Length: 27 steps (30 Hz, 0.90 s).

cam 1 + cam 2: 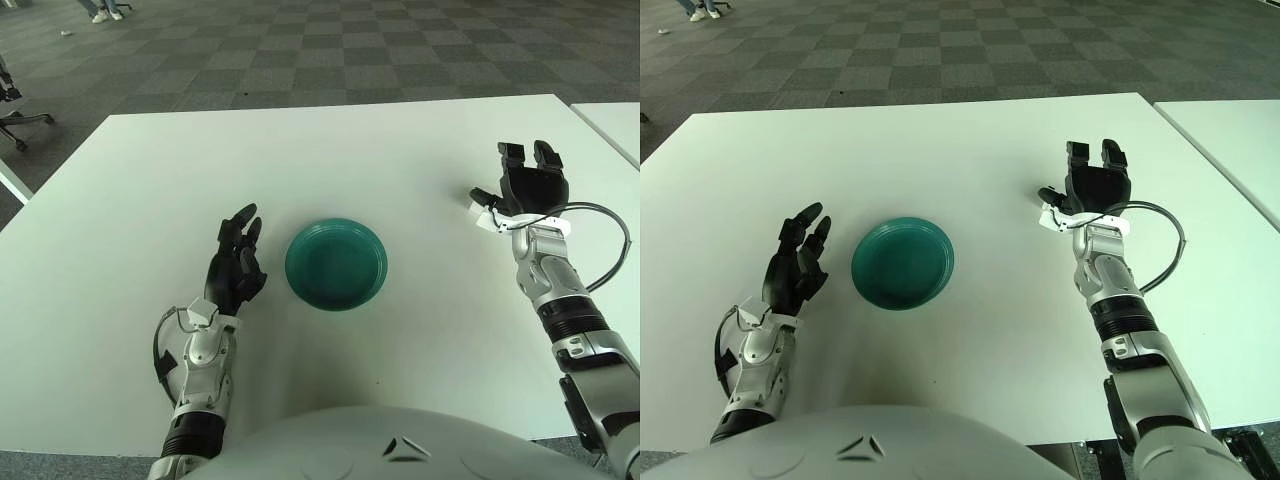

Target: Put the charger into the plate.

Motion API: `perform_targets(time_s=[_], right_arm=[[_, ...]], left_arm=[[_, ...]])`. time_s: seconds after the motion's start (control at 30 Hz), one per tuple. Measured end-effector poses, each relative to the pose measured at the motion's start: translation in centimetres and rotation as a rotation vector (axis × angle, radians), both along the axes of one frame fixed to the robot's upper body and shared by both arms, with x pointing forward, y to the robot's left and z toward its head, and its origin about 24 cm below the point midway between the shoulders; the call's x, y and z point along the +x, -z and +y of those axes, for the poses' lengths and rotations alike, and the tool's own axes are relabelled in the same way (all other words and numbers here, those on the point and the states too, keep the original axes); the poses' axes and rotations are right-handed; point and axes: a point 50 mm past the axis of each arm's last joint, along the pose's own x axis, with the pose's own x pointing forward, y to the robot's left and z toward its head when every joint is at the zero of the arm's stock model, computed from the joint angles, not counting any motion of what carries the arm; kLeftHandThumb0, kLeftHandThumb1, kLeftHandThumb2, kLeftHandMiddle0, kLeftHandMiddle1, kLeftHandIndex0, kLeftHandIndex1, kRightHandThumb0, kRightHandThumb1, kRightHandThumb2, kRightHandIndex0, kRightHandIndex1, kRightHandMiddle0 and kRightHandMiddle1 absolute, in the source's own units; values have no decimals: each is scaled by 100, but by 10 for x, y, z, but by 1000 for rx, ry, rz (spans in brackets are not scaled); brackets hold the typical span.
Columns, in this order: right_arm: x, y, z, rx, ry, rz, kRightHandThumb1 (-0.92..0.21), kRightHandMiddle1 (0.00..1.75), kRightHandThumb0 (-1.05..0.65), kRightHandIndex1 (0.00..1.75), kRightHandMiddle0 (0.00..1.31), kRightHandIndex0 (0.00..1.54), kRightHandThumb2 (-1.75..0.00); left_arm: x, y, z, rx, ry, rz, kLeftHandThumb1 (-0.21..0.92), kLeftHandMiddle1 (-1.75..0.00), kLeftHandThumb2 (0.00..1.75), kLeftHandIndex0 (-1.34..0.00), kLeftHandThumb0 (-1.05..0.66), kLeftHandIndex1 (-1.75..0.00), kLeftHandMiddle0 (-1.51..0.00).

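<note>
A teal plate (336, 265) sits on the white table (300, 160), near the front middle, with nothing in it. A small white fitting is part of my right hand (527, 178), at the base of its thumb. That hand's fingers point away from me, spread, and are not closed around anything. My left hand (238, 258) shows just left of the plate, with its fingers extended and holding nothing.
A black cable (612, 218) loops out from my right wrist towards the table's right edge. A second white table (615, 120) stands close at the right. Chequered floor lies beyond the far edge.
</note>
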Motion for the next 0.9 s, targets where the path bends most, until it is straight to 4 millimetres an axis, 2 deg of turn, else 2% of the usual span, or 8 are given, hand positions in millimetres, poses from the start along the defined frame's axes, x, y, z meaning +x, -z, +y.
perform_targets(time_s=[0.13,0.5,0.9], right_arm=[[0,1,-3,-9,-3,44,-92,33,-105,0,0,7,-77],[7,6,-6,-25,-41,140,-92,24,-105,1,0,8,-73],[16,3,-11,-66,-109,265,-92,28,-105,0,0,8,-71]], left_arm=[[0,0,0,0,0,0,92,-1,90,0,-98,-81,-32],[0,0,0,0,-2,2,92,-1,90,0,-97,-80,-33],[0,0,0,0,0,-2,92,0,91,0,-94,-66,-27]])
